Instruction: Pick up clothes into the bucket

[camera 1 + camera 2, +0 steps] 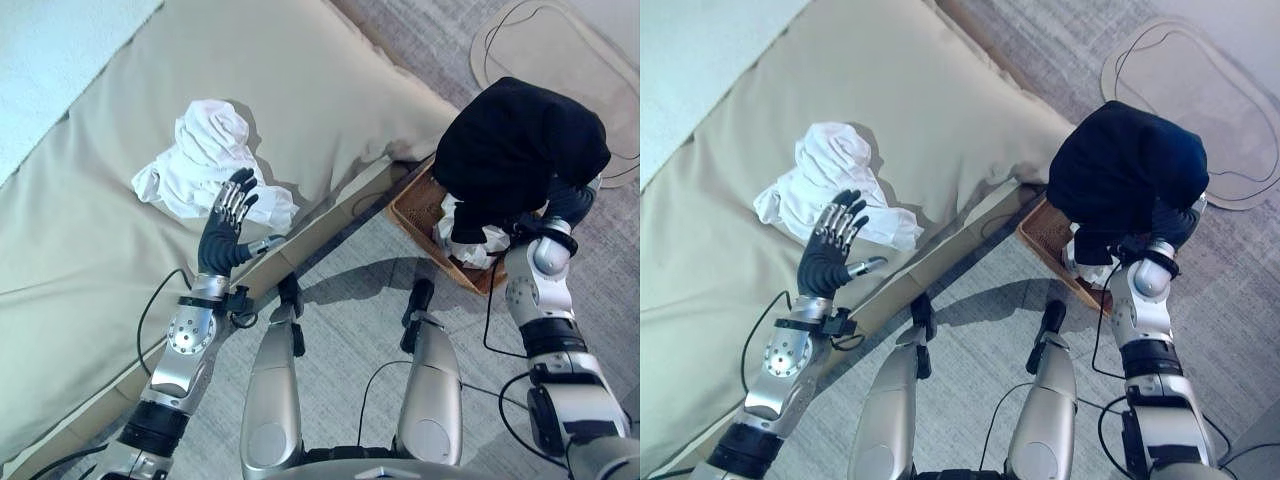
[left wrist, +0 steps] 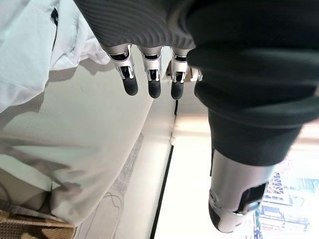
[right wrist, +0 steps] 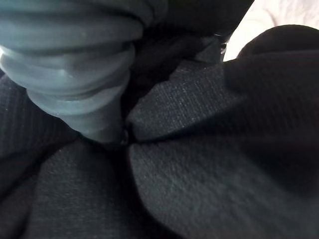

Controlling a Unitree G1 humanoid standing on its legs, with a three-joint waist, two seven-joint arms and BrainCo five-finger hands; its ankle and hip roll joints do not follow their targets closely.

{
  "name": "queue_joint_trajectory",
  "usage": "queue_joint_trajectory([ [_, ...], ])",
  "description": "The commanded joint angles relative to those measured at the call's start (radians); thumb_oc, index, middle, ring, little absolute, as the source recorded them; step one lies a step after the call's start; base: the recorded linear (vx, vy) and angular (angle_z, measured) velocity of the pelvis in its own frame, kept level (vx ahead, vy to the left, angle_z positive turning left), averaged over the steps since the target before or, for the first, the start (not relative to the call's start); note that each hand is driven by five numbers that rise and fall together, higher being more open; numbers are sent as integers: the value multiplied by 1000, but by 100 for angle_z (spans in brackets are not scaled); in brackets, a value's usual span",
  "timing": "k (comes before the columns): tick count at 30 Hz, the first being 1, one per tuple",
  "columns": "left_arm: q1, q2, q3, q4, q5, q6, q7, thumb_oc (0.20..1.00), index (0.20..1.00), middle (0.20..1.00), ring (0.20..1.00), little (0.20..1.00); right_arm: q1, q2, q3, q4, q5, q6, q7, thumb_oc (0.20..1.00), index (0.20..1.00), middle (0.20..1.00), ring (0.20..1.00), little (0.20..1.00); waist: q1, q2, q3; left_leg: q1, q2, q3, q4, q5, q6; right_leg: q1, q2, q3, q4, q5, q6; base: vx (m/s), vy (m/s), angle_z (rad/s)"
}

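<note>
While the left hand (image 1: pixel 231 215) hovers open-fingered beside the white garment (image 1: pixel 205 160), black garment (image 1: pixel 520 150) covers right hand, grip unreadable

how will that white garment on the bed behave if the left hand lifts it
The white garment lies crumpled in soft folds, so it will probably go floppy and drape. It looks thin, likely light. A loose edge may trail on the bed beside the open left hand.

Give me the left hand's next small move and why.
Probably reach forward and down onto the white garment: the left hand hovers open at its near edge, grasping nothing, while the right hand is buried in dark clothing over the basket.
</note>
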Motion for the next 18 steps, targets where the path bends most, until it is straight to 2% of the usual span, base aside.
queue_joint_trajectory([
  [1, 27, 31, 26, -98, 2, -75, 51, 1000, 1000, 1000, 1000, 1000, -96, -110, 11, 43, -13, -61, -51, 200, 200, 200, 200, 200, -9, 2, -56, -64, 1, -21, 104, -89, -20, -54, 25, 50, -54, 62, 8, -44, 31, 1],
  [12, 22, 50, -16, -99, 17, -69, 101, 1000, 1000, 1000, 1000, 1000, -241, -280, 55, 411, 27, 15, -71, 200, 200, 200, 200, 200, -13, 47, -20, -212, 1, -14, 166, -97, -21, -223, 30, 96, 31, 42, -1, -20, 11, 0],
  [13, 23, 55, -20, -104, 17, -68, 101, 1000, 1000, 1000, 1000, 1000, -249, -295, 58, 434, 29, 23, -70, 200, 200, 200, 200, 200, -11, 52, -24, -209, 3, -22, 167, -121, -28, -224, 34, 105, 42, 16, 10, 67, 4, -2],
  [14, 20, 57, -26, -112, 19, -67, 101, 1000, 1000, 1000, 1000, 1000, -260, -310, 67, 460, 27, 30, -68, 200, 200, 200, 200, 200, -10, 57, -24, -219, 1, -23, 170, -121, -27, -239, 34, 108, 49, 14, 10, -7, 11, -4],
  [15, 17, 57, -33, -119, 17, -68, 101, 1000, 1000, 1000, 1000, 1000, -274, -324, 82, 476, 21, 35, -66, 200, 200, 200, 200, 200, -10, 60, -17, -241, -1, -15, 176, -97, -20, -260, 30, 108, 50, 35, -2, -4, 3, -3],
  [16, 15, 59, -36, -122, 15, -67, 99, 1000, 1000, 1000, 1000, 1000, -270, -327, 102, 474, 1, 43, -57, 200, 200, 200, 200, 200, -7, 62, -21, -237, 1, -22, 180, -123, -26, -258, 35, 118, 61, 8, 8, -1, 8, -5],
  [18, 10, 57, -43, -130, 9, -68, 98, 1000, 1000, 1000, 1000, 1000, -257, -342, 163, 473, -72, 72, -28, 200, 200, 200, 200, 200, -6, 62, -15, -254, 1, -24, 202, -132, -25, -279, 37, 126, 85, 0, 6, 34, -7, -5],
])
